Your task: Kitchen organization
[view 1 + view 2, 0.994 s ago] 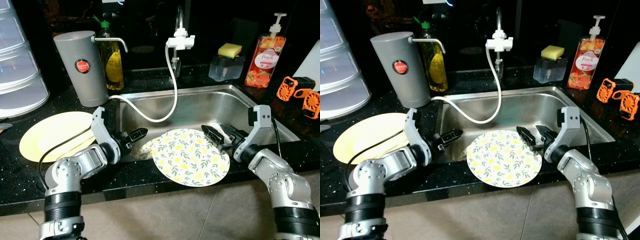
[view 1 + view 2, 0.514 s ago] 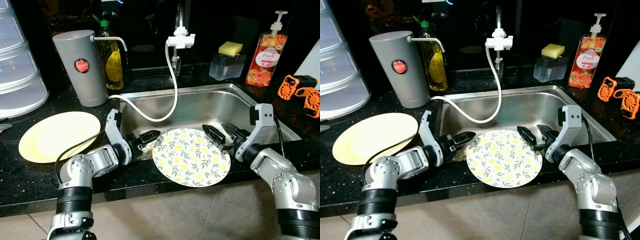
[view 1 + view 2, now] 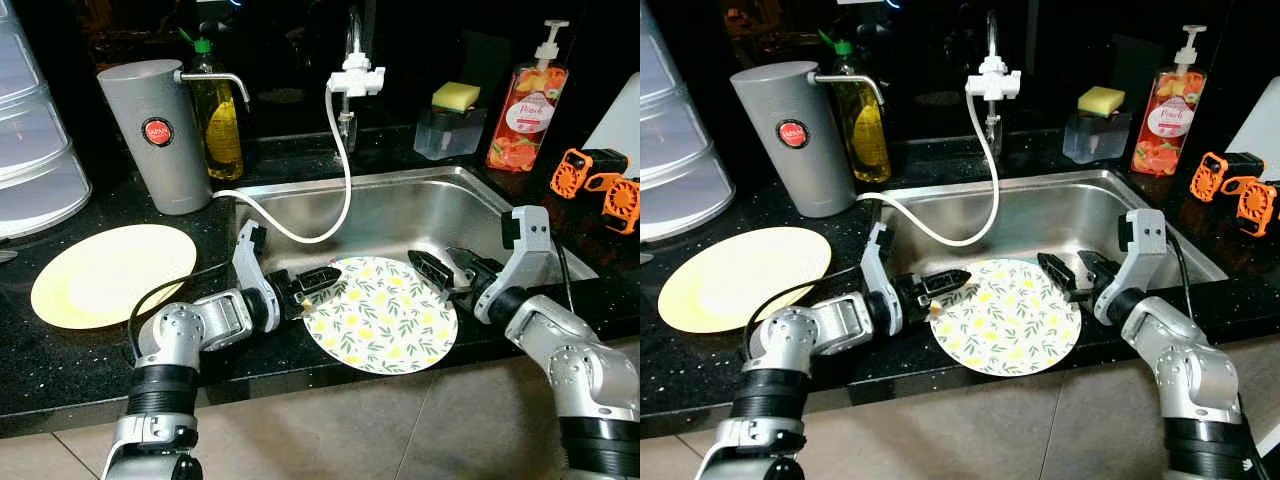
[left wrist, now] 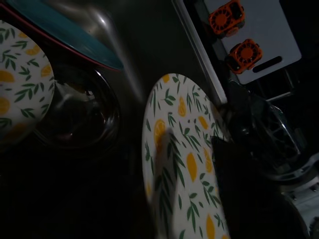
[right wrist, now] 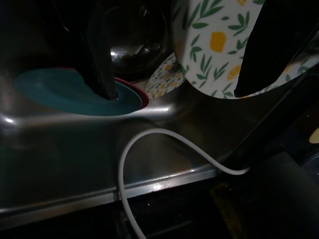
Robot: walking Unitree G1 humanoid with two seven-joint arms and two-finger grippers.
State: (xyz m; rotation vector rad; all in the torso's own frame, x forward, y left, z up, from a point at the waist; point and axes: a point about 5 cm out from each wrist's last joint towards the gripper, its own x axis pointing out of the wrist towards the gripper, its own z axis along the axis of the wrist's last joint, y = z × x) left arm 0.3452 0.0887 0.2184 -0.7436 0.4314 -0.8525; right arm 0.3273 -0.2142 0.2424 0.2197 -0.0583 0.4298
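Note:
A white plate with a yellow lemon and green leaf print (image 3: 385, 315) hangs tilted over the front rim of the steel sink (image 3: 400, 190). My right gripper (image 3: 447, 272) is shut on its right edge, one finger lying over the plate's face. My left gripper (image 3: 318, 282) reaches in from the left, open, with its fingertips at the plate's left edge. In the left wrist view the plate (image 4: 184, 164) stands close beside one dark finger (image 4: 244, 194). A second lemon-print plate (image 4: 20, 79), a teal plate (image 5: 70, 92) and a glass bowl (image 4: 79, 109) lie in the basin below.
A yellow plate (image 3: 115, 272) lies on the black counter at the left, beside clear stacked containers (image 3: 35, 150). Behind stand a grey canister (image 3: 165, 135), an oil bottle (image 3: 222, 120), the faucet (image 3: 352, 75) with a white hose, a sponge holder (image 3: 452, 125), a soap bottle (image 3: 525, 110) and orange parts (image 3: 600, 185).
My left gripper has moved right along the sink's front, from beside the yellow plate up to the lemon plate's left edge. The right gripper and the plate have stayed put.

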